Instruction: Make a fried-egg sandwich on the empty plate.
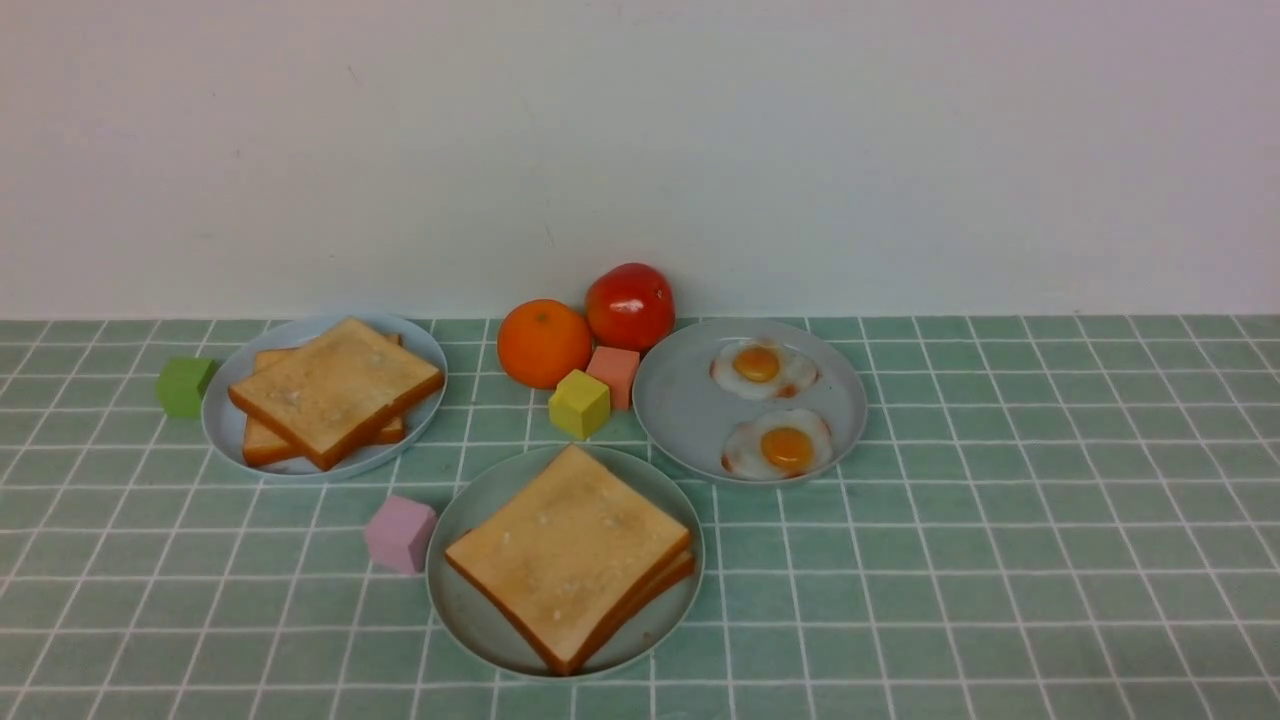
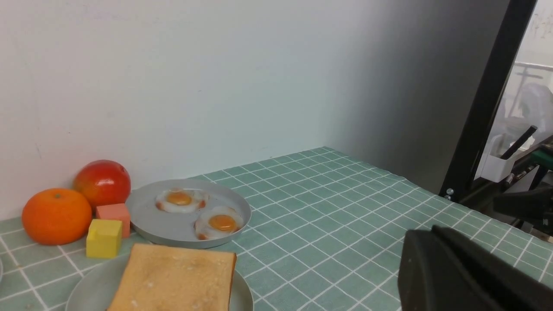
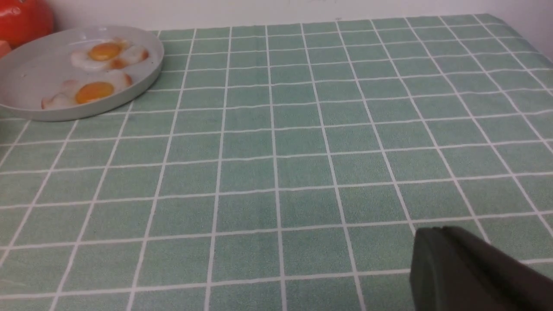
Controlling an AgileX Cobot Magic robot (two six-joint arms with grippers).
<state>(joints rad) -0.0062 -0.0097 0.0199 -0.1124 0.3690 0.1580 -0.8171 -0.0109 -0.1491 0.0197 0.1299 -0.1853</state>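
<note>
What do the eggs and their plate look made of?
Fried eggs: likely moulded plastic or rubber, glossy yolks, identical browned edges. Their plate: matte grey-blue, smooth, probably plastic or coated metal; can't tell which.

Golden-brown toast [image 1: 570, 553]; white, orange-yolked eggs [image 1: 778, 446]; mint cloth [image 1: 1000, 560] with a white grid.
</note>
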